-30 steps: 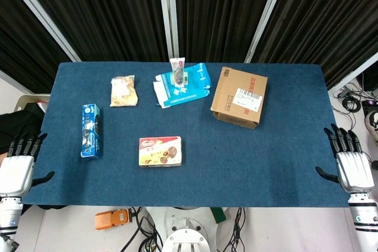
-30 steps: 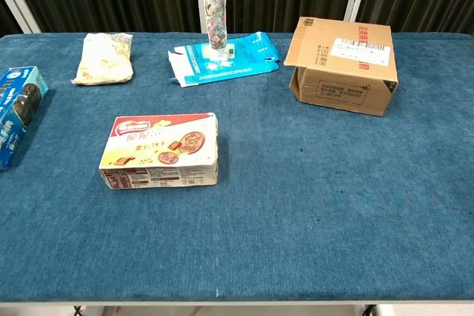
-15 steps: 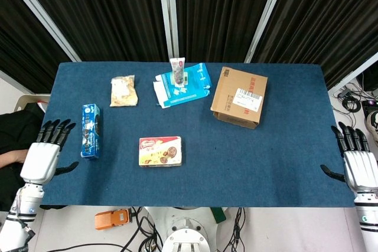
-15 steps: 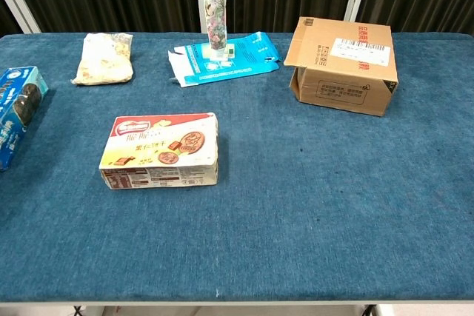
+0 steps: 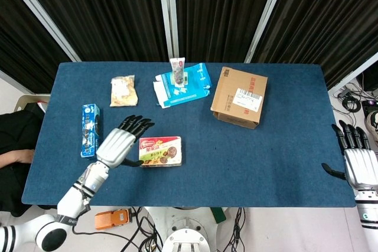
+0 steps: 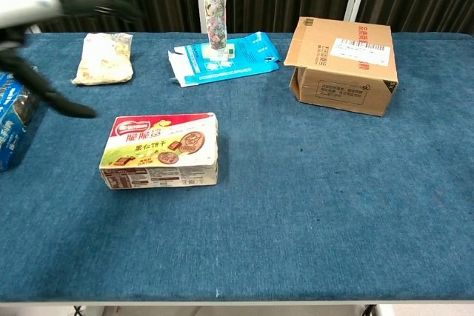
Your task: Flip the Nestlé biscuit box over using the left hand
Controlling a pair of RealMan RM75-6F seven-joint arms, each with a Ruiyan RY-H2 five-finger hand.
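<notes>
The Nestlé biscuit box (image 5: 160,151) (image 6: 162,150) lies flat on the blue table, picture side up, near the front left of the middle. My left hand (image 5: 120,140) (image 6: 46,5) hovers just left of the box, above the table, fingers spread and holding nothing. It does not touch the box. At the table's right edge, far from the box, my right hand (image 5: 357,162) stays open and is seen only in the head view.
A blue cookie pack (image 5: 90,130) lies at the left edge, behind my left arm. A snack bag (image 5: 123,90), a flattened blue carton (image 5: 184,85) with an upright tube (image 6: 214,8), and a cardboard box (image 5: 238,96) line the back.
My left hand has swung in from the table's left edge to just beside the biscuit box. The box and the right hand have stayed put.
</notes>
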